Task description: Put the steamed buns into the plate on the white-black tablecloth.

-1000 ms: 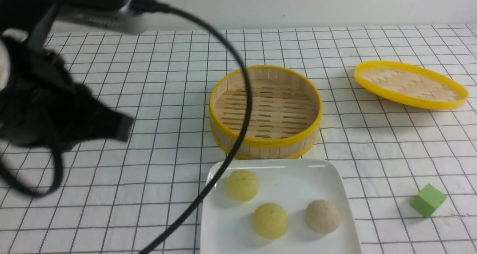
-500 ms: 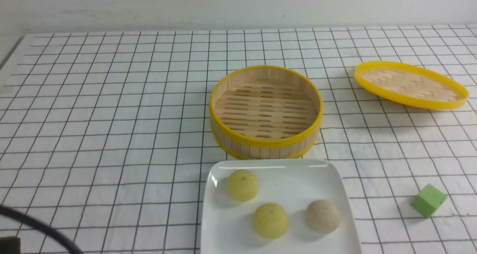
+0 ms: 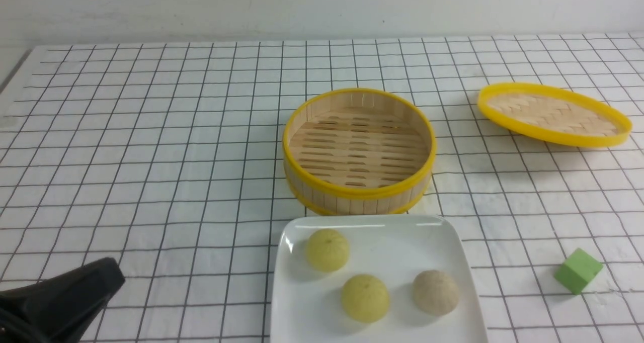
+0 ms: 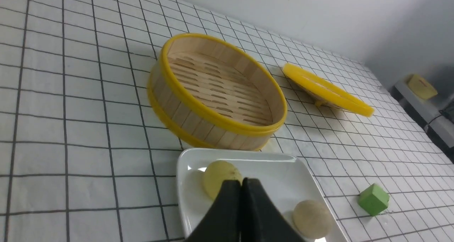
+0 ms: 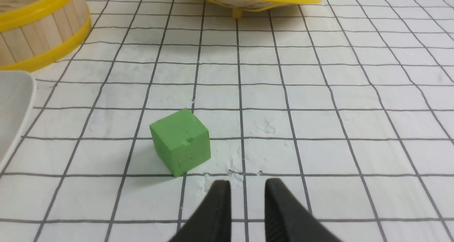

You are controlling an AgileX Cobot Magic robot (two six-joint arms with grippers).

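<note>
Three steamed buns lie in the white square plate (image 3: 402,240) on the white-black tablecloth (image 3: 151,157): two pale yellow-green buns (image 3: 327,250) (image 3: 365,298) and one beige-grey bun (image 3: 435,292). My left gripper (image 3: 108,277) is up in the air at the near left, well left of the plate. In the left wrist view its gripper (image 4: 241,181) is shut and empty, and it hides part of the plate (image 4: 276,171) beside one yellow-green bun (image 4: 216,172) and the beige bun (image 4: 312,219). My right gripper (image 5: 247,185) shows only in its wrist view, jaws slightly apart, empty, over bare cloth.
An empty yellow-rimmed bamboo steamer basket (image 3: 358,152) stands just behind the plate. Its woven lid (image 3: 553,114) lies tilted at the far right. A green cube (image 3: 578,271) sits right of the plate, close to my right gripper in its wrist view (image 5: 180,141).
My left arm has swept from the upper left down out of view, and its gripper tip now shows at the bottom left corner. The buns, plate and basket have not moved.
</note>
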